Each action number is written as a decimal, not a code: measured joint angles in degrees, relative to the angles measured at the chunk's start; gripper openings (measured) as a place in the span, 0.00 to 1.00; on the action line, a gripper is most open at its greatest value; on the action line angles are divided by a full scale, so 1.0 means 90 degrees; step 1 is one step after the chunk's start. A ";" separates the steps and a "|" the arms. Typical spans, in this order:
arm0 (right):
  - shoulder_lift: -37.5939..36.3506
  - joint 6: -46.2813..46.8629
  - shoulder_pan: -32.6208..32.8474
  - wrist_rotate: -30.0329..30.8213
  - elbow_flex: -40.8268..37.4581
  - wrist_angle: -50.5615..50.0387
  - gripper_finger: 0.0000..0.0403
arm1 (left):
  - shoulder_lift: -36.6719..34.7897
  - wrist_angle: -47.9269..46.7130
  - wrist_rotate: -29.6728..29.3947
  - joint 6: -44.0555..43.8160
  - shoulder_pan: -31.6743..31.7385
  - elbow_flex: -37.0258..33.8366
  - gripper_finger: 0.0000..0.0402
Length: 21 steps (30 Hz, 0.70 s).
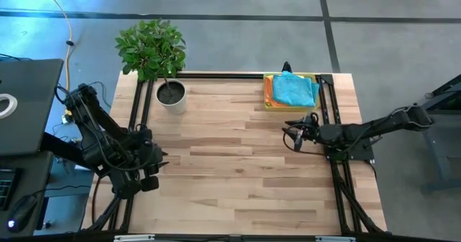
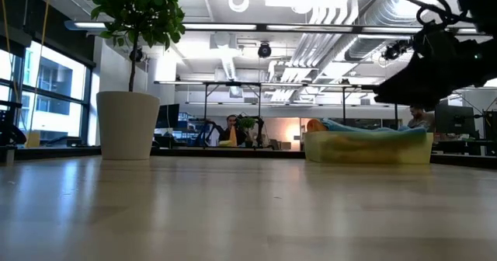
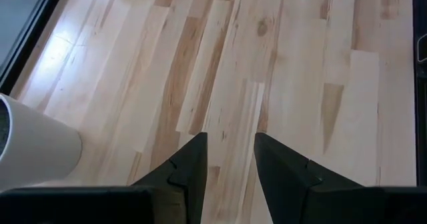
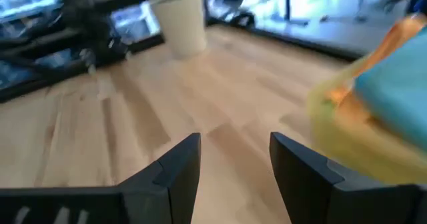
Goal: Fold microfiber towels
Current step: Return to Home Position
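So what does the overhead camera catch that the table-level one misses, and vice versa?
Only the high view shows the left arm, folded at the table's left edge, and the whole right arm, which ends near the yellow tray. Only the low view shows the room behind, with a seated person and ceiling pipes. Both show the potted plant, the tray with the blue towel on the orange towel, the wooden table and part of the right arm.

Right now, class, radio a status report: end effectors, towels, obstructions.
Left end effector open, right end effector open. Blue towel tops tray stack. Potted plant apart.
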 joint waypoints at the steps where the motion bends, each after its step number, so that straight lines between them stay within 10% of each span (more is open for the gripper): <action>1: 0.0000 0.0107 0.0000 -0.0119 -0.0026 -0.0073 0.43 | -0.0001 0.0000 0.0000 -0.0002 0.0000 0.0000 0.29; 8: 0.0004 0.0867 0.0000 -0.1343 -0.0028 -0.0536 0.43 | 0.0002 0.0058 0.0083 -0.0021 0.0000 -0.0226 0.29; 21: 0.0002 0.0314 -0.0005 -0.1294 -0.0028 -0.0744 0.43 | 0.0002 0.2197 -0.0208 0.1060 0.0059 -0.1247 0.29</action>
